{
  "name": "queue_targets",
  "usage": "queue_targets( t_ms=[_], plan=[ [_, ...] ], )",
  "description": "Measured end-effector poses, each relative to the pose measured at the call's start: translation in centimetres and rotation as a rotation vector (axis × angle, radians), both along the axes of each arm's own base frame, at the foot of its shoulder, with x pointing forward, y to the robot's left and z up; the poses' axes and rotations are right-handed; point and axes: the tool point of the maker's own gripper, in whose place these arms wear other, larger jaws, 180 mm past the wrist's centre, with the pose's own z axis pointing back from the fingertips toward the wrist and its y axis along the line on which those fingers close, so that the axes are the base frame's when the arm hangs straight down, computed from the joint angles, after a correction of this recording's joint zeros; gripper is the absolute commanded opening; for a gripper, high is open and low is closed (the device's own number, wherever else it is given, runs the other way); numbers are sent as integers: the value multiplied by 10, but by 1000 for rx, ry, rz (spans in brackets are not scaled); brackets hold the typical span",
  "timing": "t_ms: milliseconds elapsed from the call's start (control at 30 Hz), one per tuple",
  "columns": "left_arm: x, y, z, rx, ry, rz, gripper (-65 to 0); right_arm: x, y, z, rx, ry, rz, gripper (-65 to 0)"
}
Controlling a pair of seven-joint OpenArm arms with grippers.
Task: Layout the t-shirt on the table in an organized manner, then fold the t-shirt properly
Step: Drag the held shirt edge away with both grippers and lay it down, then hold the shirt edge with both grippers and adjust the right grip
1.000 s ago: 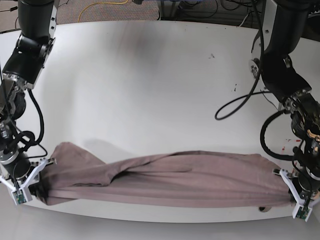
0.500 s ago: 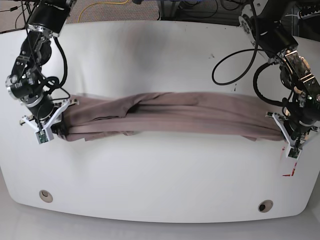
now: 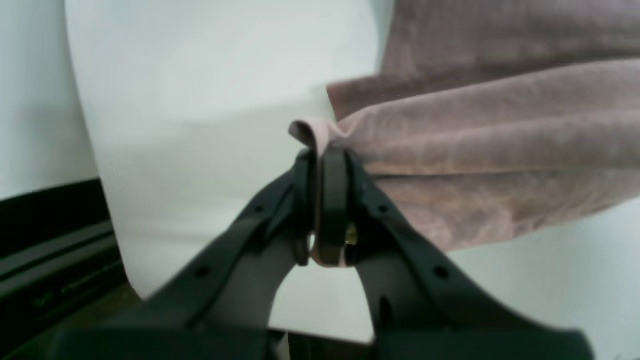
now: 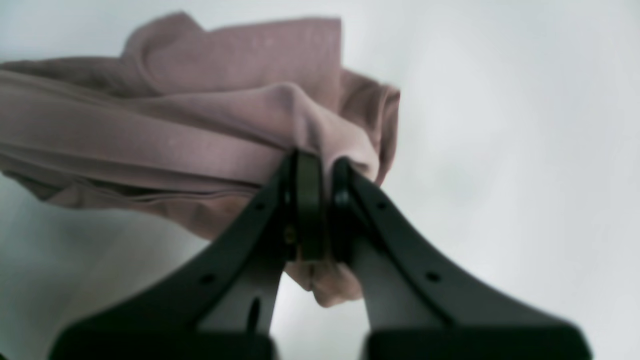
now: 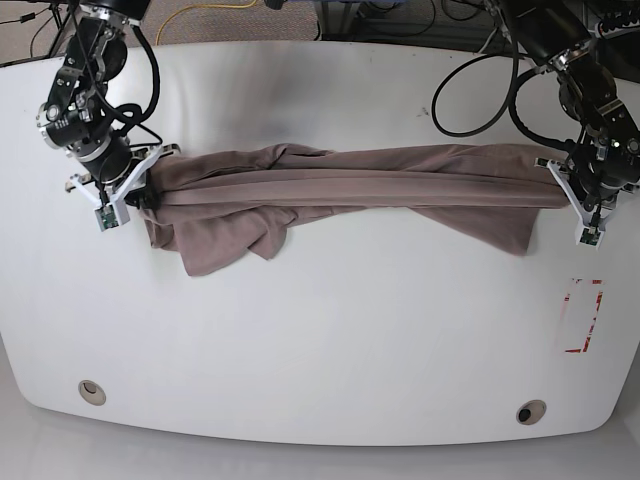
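The left gripper (image 5: 568,193) and right gripper (image 5: 140,187), each clamped on an end of the t-shirt (image 5: 340,185), stretch it taut over the table (image 5: 320,330), clear of the tape rectangle (image 5: 583,316), for spreading.

Beyond the far edge, grey-brown carpet floor (image 5: 190,18) with a yellow cable (image 5: 205,12) and tangled black cables (image 5: 400,20). Pale glossy floor (image 5: 20,440) below the near edge. Even, diffuse light; soft shadows.
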Motion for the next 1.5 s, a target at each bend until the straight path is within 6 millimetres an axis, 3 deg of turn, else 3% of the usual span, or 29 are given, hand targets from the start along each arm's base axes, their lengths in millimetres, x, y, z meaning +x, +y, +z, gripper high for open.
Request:
queue_targets(
  t_ms=[300, 867, 967, 1200, 1500],
  plan=[
    [-26, 10, -14, 27, 78, 0, -650, -35, 10, -28, 36, 99, -11, -648],
    [-43, 24, -16, 76, 130, -15, -650, -77, 19, -54, 68, 209, -26, -645],
    [-44, 28, -15, 86, 127, -24, -650, -81, 18, -56, 64, 219, -26, -599],
    [-42, 28, -14, 88, 105, -36, -650, -91, 18, -61, 64, 244, -27, -384],
    [-46, 29, -16, 92, 118, -33, -650, -90, 19, -56, 59, 233, -23, -360]
  ],
)
